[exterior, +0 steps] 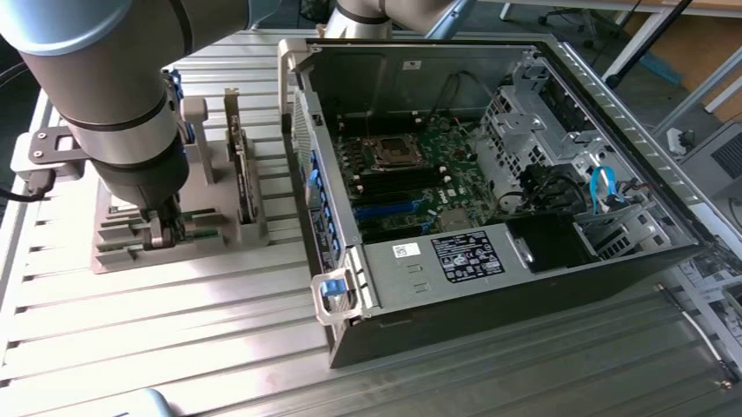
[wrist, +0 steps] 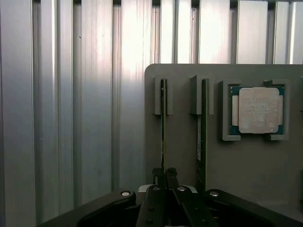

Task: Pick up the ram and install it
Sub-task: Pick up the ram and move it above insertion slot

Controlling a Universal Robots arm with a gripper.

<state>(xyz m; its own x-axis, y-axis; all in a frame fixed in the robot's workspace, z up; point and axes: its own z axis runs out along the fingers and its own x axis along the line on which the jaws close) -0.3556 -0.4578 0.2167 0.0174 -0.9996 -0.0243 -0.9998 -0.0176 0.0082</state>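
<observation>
While the ram point(wrist: 163, 127) stands on edge in a slot of the grey holder point(wrist: 182, 142) on the desk point(wrist: 94, 118), pincer point(wrist: 164, 173) narrow, clamped on the ram's thin edge. Second stick point(wrist: 202, 132) in neighbouring slot, silver CPU chip point(wrist: 258, 109) beside.

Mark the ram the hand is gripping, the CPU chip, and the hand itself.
ram point(wrist: 163, 123), wrist view, middle of its thin edge.
CPU chip point(wrist: 258, 109), wrist view, centre of its silver lid.
hand point(wrist: 164, 172), wrist view, between the fingertips closed on the ram.
</observation>
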